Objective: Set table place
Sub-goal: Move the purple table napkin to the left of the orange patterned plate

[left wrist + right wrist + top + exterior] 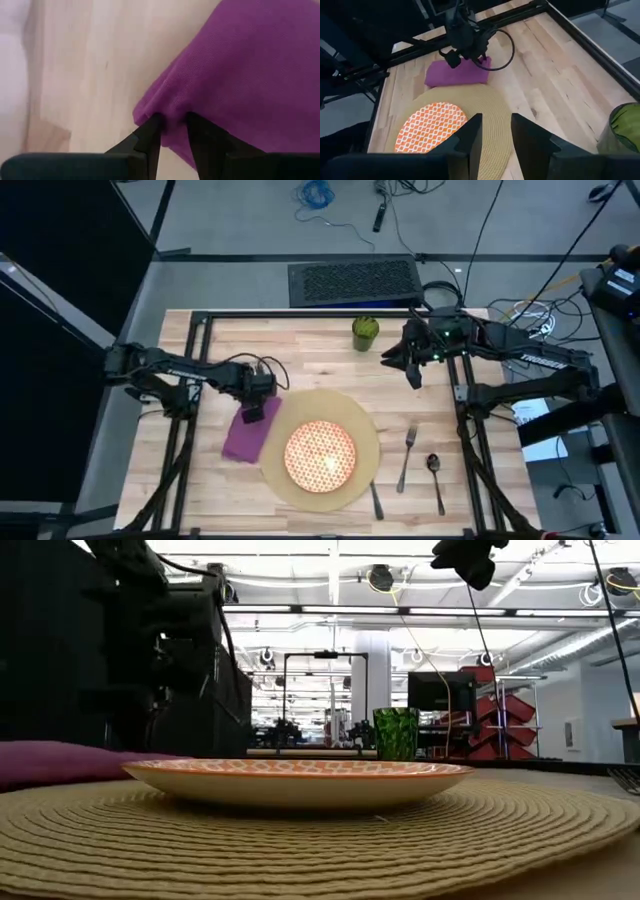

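The place is a round tan mat [352, 420] on the wooden table [320, 350], and a red-and-cream lattice plate [320, 455] sits on its middle. A folded purple napkin [248, 438] lies flat on the table against the mat's left edge. My left gripper [253, 416] is down on the napkin's far end, shut on it. My right gripper [410, 367] hangs open high over the table's far right part, next to a green cup [365, 332], with nothing between its fingers [470, 135]. My left gripper pinches the purple napkin at its far end [172, 112] between its two fingers. The fingers [150, 135] come from above, pointing down. The cloth puckers into folds where they meet it. The rest of the napkin [457, 75] lies on the table beside the mat.
A fork [407, 458], a spoon [435, 475] and a knife [376, 500] lie on the table right of the mat. The green cup stands near the far edge. Bare wood shows at the far left [230, 340] and between cup and mat.
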